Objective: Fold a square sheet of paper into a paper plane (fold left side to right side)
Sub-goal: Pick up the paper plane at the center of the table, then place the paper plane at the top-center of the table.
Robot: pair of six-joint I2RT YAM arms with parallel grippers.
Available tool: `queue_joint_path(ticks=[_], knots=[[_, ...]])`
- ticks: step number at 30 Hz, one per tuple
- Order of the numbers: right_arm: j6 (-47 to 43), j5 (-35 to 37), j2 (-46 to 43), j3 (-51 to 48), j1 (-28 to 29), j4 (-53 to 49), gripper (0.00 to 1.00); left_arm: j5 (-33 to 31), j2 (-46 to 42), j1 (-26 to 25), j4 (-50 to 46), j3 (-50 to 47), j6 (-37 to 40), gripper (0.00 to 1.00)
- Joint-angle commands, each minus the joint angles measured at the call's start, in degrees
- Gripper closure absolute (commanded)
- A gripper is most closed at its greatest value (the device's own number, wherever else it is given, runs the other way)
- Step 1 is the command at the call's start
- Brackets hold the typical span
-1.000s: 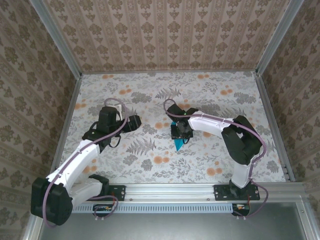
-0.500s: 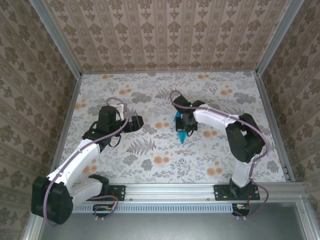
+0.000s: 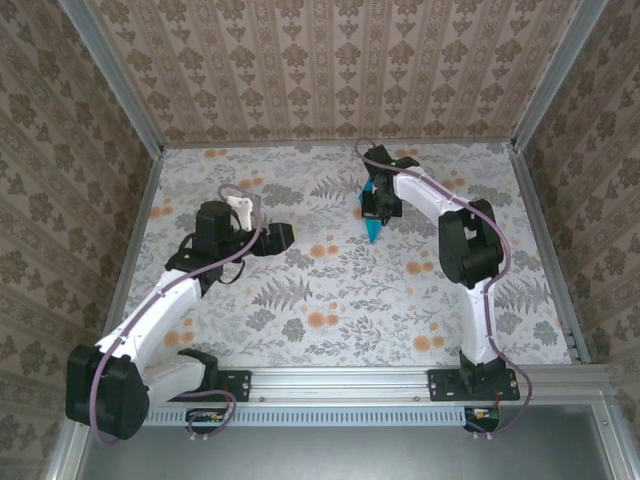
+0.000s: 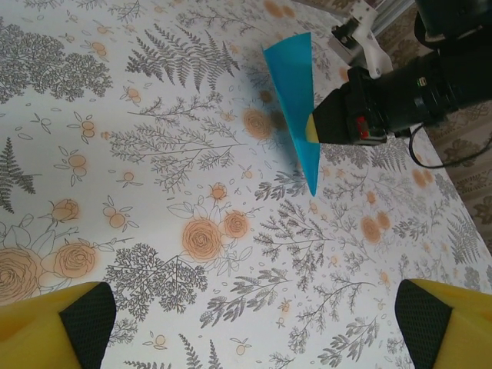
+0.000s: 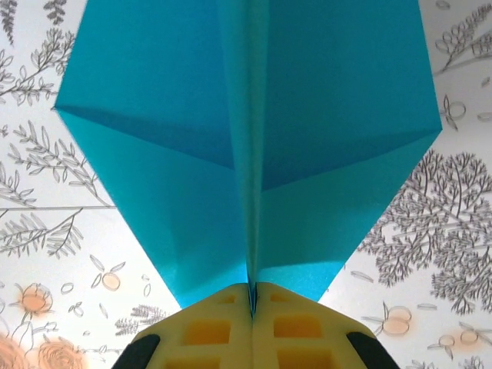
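One paper plane (image 3: 373, 230); floral table (image 3: 300, 300) all around

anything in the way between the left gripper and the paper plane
Nothing visible. Bare flowered table lies between the open left gripper and the paper plane. The right gripper is shut on the plane, pinching it along its middle fold.
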Motion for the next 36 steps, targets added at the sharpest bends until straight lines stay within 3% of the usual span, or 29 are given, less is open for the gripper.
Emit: queue_joint_path(ticks=[1,12,21,29,36], knots=[[-3.4,-0.8,3.0,4.3,-0.3,-5.9,0.98,1.4,0.4,0.4,0.6,1.5,1.3,0.03],[-4.5,-2.8,4.9,5.2,-0.2,-7.1,0.8,1.2,0.4,0.4,-0.7,1.8,1.4,0.01],[-6.3,-0.6,-1.1,3.9,0.7,-9.1,0.61,0.4,1.8,1.4,-1.9,3.8,1.0,0.0],[-5.6,3.3,-20.9,-8.6,1.4,-6.4,0.41,-0.6,1.1,5.6,-1.7,5.7,-1.2,0.0],[-5.9,15.1,-49.1,-33.9,-1.2,10.1,0.04,-17.0,-3.0,11.5,-1.2,4.5,2.7,0.0]])
